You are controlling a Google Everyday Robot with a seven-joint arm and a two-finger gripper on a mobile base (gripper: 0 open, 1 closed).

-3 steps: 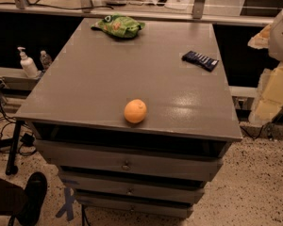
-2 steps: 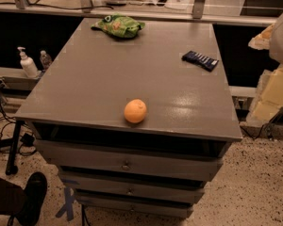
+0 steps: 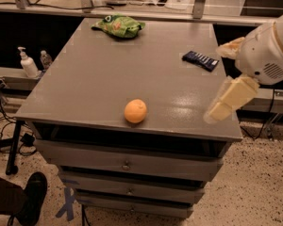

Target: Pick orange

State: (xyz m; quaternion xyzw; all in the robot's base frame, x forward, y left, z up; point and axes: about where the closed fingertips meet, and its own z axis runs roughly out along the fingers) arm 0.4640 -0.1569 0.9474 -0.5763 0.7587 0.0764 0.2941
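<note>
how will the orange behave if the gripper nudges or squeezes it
The orange is round and sits near the front edge of the cabinet top, so a nudge would probably roll it, perhaps off. Its smooth skin may slip in a light grip. The gripper hangs by the right edge, apart from it.

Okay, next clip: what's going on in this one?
A one-armed robot is moving its open hand, and an orange sits untouched near the front edge of the grey cabinet top. The robot's hand hangs at the right edge of the top, well apart from the orange. A green snack bag lies at the back and a dark packet at back right.
</note>
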